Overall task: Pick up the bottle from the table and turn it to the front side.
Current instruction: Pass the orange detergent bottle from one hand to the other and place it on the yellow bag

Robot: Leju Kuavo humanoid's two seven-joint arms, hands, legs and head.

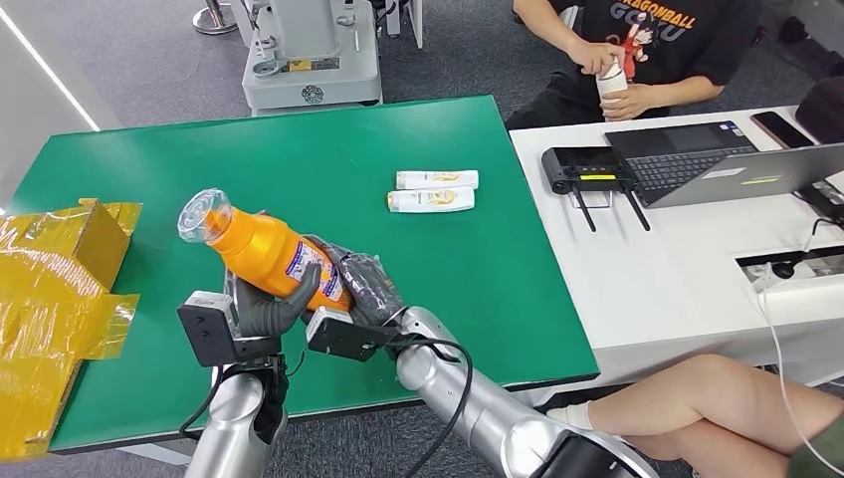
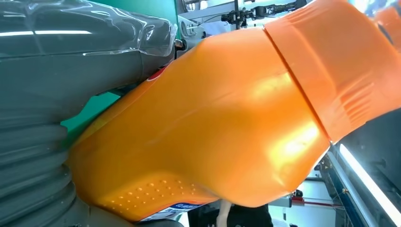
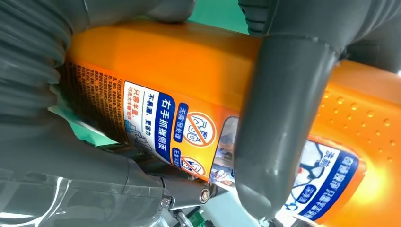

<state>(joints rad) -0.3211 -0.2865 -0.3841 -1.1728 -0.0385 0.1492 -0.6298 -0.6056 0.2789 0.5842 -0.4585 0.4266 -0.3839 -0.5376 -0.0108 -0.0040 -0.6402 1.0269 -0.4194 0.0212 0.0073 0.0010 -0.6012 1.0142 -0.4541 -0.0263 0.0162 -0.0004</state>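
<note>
An orange bottle (image 1: 261,251) with a clear cap is lifted off the green table (image 1: 498,279), tilted with its cap up and to the left. My left hand (image 1: 267,307) grips it from below, fingers curled up over the label. My right hand (image 1: 366,287) holds the bottle's lower end from the right. Seen from the left wrist, the bottle's plain orange side (image 2: 227,123) lies against the left hand (image 2: 56,94). In the right wrist view, a grey finger (image 3: 279,123) of the left hand lies across the printed label (image 3: 156,118).
Two white tubes (image 1: 433,190) lie side by side mid-table. A yellow cardboard box (image 1: 60,289) sits at the table's left edge. On the white desk (image 1: 677,269) to the right are a laptop (image 1: 737,164) and a black device (image 1: 587,169). A seated person (image 1: 637,50) holds a white bottle; a leg (image 1: 717,398) is near right.
</note>
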